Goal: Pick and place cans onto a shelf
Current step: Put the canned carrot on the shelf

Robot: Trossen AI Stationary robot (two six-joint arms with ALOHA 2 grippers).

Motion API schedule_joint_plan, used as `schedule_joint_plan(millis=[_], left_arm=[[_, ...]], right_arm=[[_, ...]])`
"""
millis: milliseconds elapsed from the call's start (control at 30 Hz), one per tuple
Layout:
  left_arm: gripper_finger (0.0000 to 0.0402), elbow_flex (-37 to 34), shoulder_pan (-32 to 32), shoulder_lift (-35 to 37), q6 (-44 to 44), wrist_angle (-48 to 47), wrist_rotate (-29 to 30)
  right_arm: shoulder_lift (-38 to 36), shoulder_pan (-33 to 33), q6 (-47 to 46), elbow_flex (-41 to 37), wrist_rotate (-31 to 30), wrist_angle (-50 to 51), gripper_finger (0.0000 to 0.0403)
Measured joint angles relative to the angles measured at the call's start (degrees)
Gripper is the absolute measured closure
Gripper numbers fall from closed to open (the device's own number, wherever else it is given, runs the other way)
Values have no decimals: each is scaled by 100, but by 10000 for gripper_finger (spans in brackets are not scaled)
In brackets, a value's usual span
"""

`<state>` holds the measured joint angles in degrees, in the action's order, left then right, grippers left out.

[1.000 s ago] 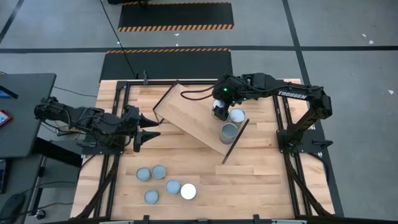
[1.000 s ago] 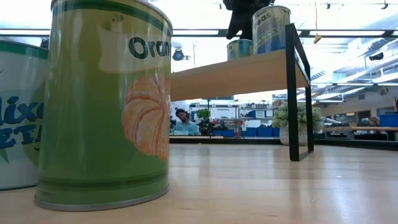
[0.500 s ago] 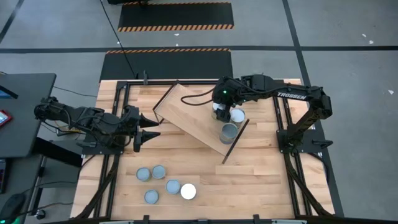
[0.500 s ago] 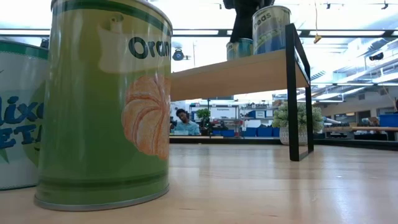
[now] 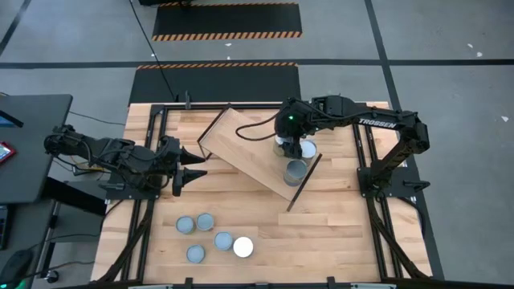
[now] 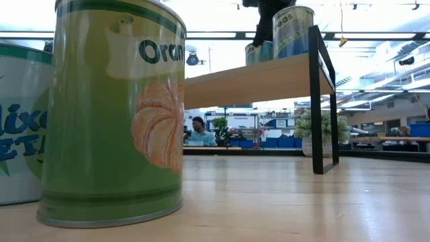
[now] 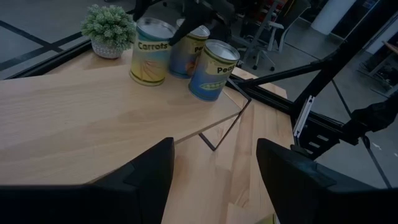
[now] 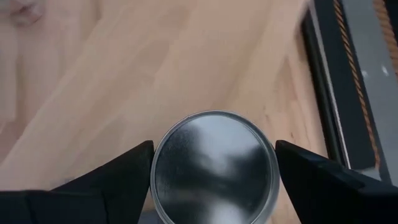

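Three cans stand upright on the light wood shelf (image 5: 241,144) near its right end: a white-topped one (image 5: 306,149), a grey-topped one (image 5: 296,170), and a third (image 8: 214,165) right under my right gripper (image 5: 287,146). My right gripper points straight down with one finger on each side of that can. It also shows in the left wrist view (image 7: 186,18). My left gripper (image 5: 197,170) waits open and empty over the table's left half, facing the shelf (image 7: 93,112). Several more cans (image 5: 206,221) stand on the tabletop near the front edge. My right gripper holds the can between its two fingers (image 8: 118,177), which sit on opposite sides of its wall just below the top rim (image 8: 157,163). The fingers come from above, pointing down. The can stands upright with its bottom on the shelf board (image 6: 259,52).
The shelf lies slantwise across the table's far middle, with a black leg (image 6: 314,101) at its right end. A small potted plant (image 7: 109,28) stands beyond the shelf. The orange can (image 6: 111,114) and another (image 6: 20,121) fill the low view's left. Black frame rails (image 5: 365,160) line both table sides.
My right gripper has shifted a little toward the table's right above the shelf. The can beneath it has stayed standing on the board.
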<state>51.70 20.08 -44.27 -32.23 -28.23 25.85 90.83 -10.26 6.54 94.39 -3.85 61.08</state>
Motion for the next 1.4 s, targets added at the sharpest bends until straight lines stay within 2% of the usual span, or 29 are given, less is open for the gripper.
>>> schedule_joint_plan(millis=[200, 333, 567, 967, 1400], left_arm=[[166, 0, 1, 0, -3, 1, -2], [166, 0, 2, 0, -13, 2, -2], [166, 0, 2, 0, -15, 4, -22], [166, -2, 2, 2, -17, 7, -24], [166, -2, 2, 0, -20, 7, -24]], right_arm=[[-7, 0, 1509, 4, 512, -4, 75], [-7, -21, 1938, 4, 543, 2, 75], [-7, -74, 1766, 4, 785, 49, 71], [20, -70, 1613, -15, 796, 326, 10], [13, -61, 1334, 514, 793, 291, 10]])
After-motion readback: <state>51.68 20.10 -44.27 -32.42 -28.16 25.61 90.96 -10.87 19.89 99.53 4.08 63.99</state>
